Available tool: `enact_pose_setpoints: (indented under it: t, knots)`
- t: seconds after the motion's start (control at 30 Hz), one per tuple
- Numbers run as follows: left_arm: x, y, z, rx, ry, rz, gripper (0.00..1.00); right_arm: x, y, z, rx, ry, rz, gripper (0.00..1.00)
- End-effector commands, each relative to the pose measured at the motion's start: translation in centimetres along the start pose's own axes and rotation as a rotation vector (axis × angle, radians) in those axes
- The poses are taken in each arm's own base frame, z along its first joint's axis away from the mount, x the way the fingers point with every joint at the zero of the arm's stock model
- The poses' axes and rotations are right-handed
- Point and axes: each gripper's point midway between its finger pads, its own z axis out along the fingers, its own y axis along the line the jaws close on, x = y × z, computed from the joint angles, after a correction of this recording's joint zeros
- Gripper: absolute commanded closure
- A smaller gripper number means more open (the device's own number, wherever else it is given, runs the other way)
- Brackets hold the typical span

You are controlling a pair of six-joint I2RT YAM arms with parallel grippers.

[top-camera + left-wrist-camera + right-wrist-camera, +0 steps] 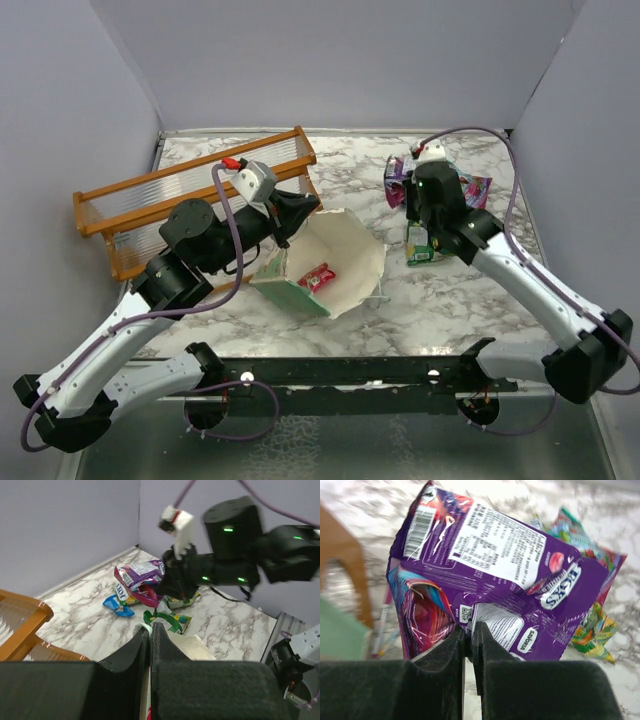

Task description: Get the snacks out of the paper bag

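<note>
Right claw (468, 630) pinched shut on purple packet (510, 575), over snack pile (476, 186) far right on surface (450, 300) | left claw (150, 630) clamped on paper bag (360, 245) rim, centre | I judge packets light, crinkly, slippery; best gripped at a sealed edge.

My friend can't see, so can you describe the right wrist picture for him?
The right gripper is shut on the edge of a purple snack packet. More colourful packets lie behind it on the marble table.

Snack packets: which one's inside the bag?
The red-pink packet, lying inside the paper bag. The others, including the purple packet pinched in the right claw, are outside it.
</note>
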Motion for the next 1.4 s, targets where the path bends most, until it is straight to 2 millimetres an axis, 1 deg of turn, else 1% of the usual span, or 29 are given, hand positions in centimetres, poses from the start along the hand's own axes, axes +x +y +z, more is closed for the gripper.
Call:
enact_pose_setpoints:
  t: [0.0, 0.07, 0.1, 0.17, 0.23, 0.27, 0.3, 0.37, 0.4, 0.47, 0.57, 0.63, 0.73, 0.83, 0.9, 1.0, 1.03, 1.1, 1.17, 1.27, 1.37]
  knots:
    - [-0.9, -2.9, -0.1, 0.182, -0.019, 0.095, 1.0, 3.1, 0.1, 7.2, -0.165, 0.1, 0.133, 0.93]
    - [0.6, -4.0, 0.3, 0.253, 0.014, 0.082, 1.0, 5.3, 0.5, 9.9, -0.157, 0.136, 0.122, 0.93]
    - [1.7, -4.6, 0.5, 0.295, 0.041, 0.06, 1.0, 6.6, 0.6, 11.0, -0.151, 0.16, 0.118, 0.92]
    - [3.8, -5.9, 0.8, 0.382, 0.085, 0.001, 1.0, 9.2, 0.7, 12.7, -0.144, 0.233, 0.111, 0.85]
    - [5.8, -7.3, 1.0, 0.467, 0.135, -0.077, 1.0, 11.0, 1.0, 13.1, -0.157, 0.282, 0.112, 0.7]
    - [6.2, -7.9, 0.9, 0.506, 0.148, -0.111, 1.0, 11.4, 1.1, 12.9, -0.165, 0.285, 0.113, 0.6]
    - [6.5, -8.5, 0.8, 0.542, 0.157, -0.137, 1.0, 11.5, 1.1, 12.5, -0.173, 0.277, 0.114, 0.52]
    - [7.1, -9.3, 0.3, 0.594, 0.181, -0.172, 1.0, 11.1, 1.0, 11.2, -0.195, 0.255, 0.113, 0.38]
    - [7.5, -9.6, -0.1, 0.613, 0.2, -0.18, 1.0, 10.6, 1.1, 10.4, -0.21, 0.242, 0.117, 0.34]
    - [8.2, -10.3, -1.0, 0.667, 0.243, -0.192, 1.0, 9.5, 1.7, 8.5, -0.275, 0.223, 0.127, 0.29]
    - [10.1, -11.9, -2.9, 0.805, 0.338, -0.264, 1.0, 7.5, 3.7, 4.8, -0.444, 0.163, 0.17, 0.27]
    - [11.3, -12.4, -3.7, 0.839, 0.409, -0.32, 1.0, 6.5, 5.0, 2.4, -0.561, 0.104, 0.198, 0.25]
    - [11.8, -11.9, -4.2, 0.786, 0.435, -0.332, 1.0, 6.0, 5.6, -0.1, -0.635, 0.053, 0.231, 0.22]
    - [11.8, -11.6, -4.8, 0.739, 0.446, -0.352, 1.0, 6.0, 5.6, -1.3, -0.667, 0.033, 0.2, 0.22]
    - [12.6, -11.3, -5.1, 0.7, 0.482, -0.363, 1.0, 5.8, 5.4, -2.0, -0.67, 0.018, 0.184, 0.22]
    - [14.6, -9.9, -5.6, 0.584, 0.557, -0.366, 1.0, 5.4, 5.0, -3.1, -0.674, -0.024, 0.16, 0.21]
    - [14.8, -9.5, -5.6, 0.555, 0.562, -0.369, 1.0, 5.4, 4.9, -3.4, -0.678, -0.036, 0.151, 0.2]
    - [14.5, -9.0, -5.0, 0.514, 0.541, -0.361, 1.0, 5.3, 4.8, -4.2, -0.69, -0.057, 0.14, 0.19]
    - [13.8, -8.5, -4.1, 0.478, 0.512, -0.345, 1.0, 5.0, 5.3, -5.4, -0.747, -0.09, 0.125, 0.19]
    - [12.8, -7.6, -3.3, 0.418, 0.471, -0.316, 1.0, 3.8, 6.4, -7.9, -0.868, -0.167, 0.083, 0.19]
    - [11.4, -6.4, -3.3, 0.346, 0.416, -0.271, 1.0, 2.2, 7.2, -11.0, -0.983, -0.275, 0.051, 0.19]
